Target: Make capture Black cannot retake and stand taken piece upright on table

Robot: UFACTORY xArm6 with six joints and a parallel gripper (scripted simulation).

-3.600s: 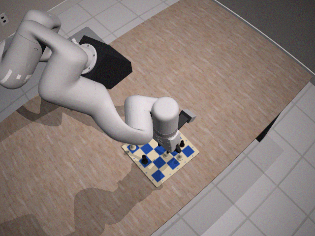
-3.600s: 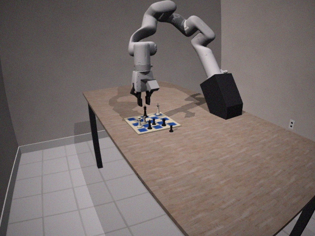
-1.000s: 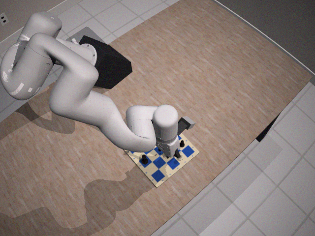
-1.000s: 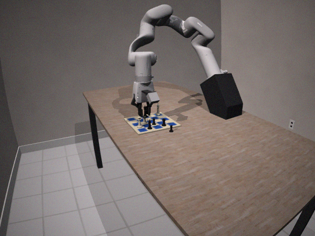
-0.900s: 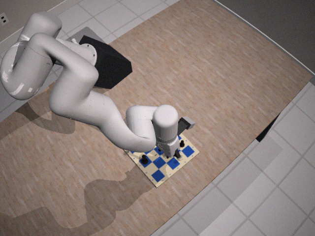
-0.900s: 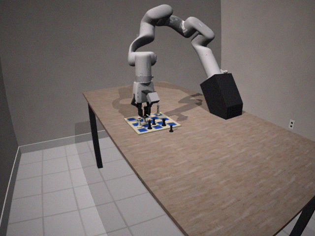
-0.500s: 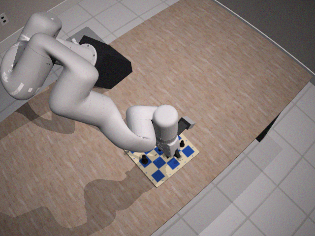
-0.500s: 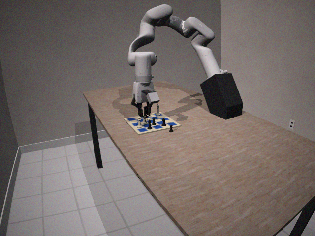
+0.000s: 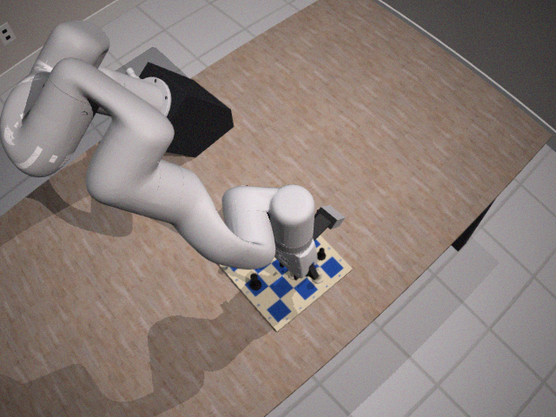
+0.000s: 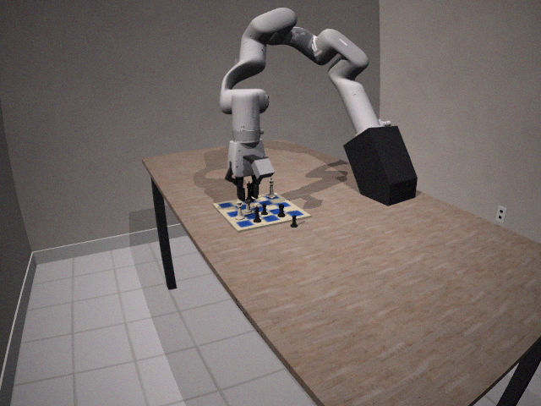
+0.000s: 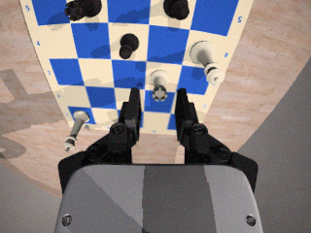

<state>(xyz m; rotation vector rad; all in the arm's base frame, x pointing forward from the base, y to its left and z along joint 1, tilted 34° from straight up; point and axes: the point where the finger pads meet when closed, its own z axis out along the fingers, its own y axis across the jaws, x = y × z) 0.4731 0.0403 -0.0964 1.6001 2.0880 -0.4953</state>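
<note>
Table (image 10: 349, 279) bears one black pawn (image 10: 293, 222); exterior only.

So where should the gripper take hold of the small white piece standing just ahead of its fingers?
Grip the white piece around its narrow stem below the head, coming straight down from above. It stands upright, and the gripper, part open, already lines up with it.

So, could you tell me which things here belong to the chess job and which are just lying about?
Job: blue-and-cream chessboard; small white chess piece below the gripper; black pawn standing off-board.
Idle: black block at arm's base; white wall socket.
</note>
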